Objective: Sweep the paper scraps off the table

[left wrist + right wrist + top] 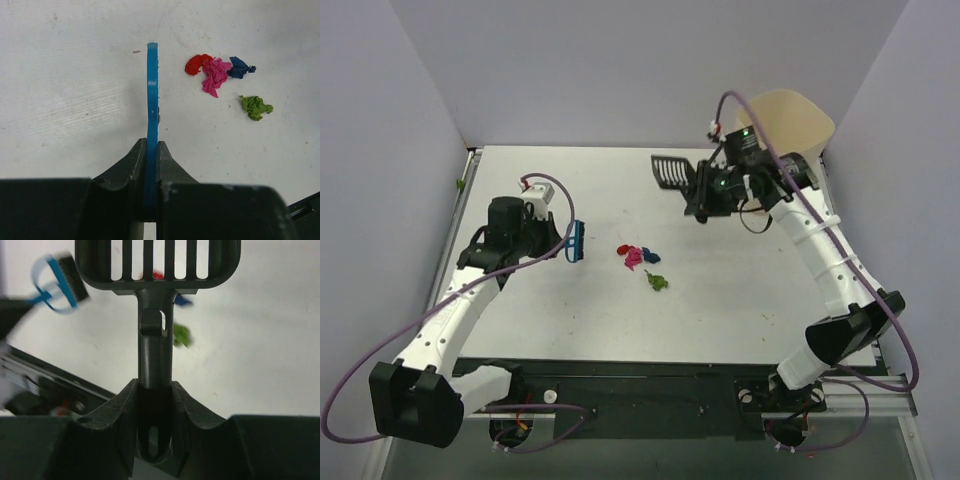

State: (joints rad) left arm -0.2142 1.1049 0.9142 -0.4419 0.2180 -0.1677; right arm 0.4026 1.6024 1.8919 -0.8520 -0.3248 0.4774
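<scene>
1. In the top view, the left gripper (563, 240) was seen closed on a blue brush (576, 241), which was held out past its fingertips over the white table (750, 300).
2. The paper scraps (641, 258) were found in one small cluster on the table. They lay near the brush on the side away from the left gripper, roughly between the two grippers.
3. The right gripper (694, 188) was seen clamped on the handle of a black slotted scoop (667, 170), well apart from the scraps. A beige bin (800, 120) was seen just behind that gripper.
4. In the left wrist view, the brush was shown edge-on, pinched between both fingers with no gap. It stood straight ahead of the fingertips. It did not touch the table.
5. Four scraps were seen ahead of the fingers and to their right. A red scrap (196, 64) was touching a pink scrap (216, 75), and a dark blue scrap (240, 67) lay just beside the pink one. A green scrap (256, 106) lay apart, further right and nearer the gripper.
6. In the right wrist view, the scoop's handle was gripped between the fingers, with the slotted head held ahead of the fingertips.
7. The red scrap was glimpsed through the slots. The dark blue and green scraps were seen just right of the handle, on the table beyond the scoop. The brush appeared blurred, ahead and to the left.
</scene>
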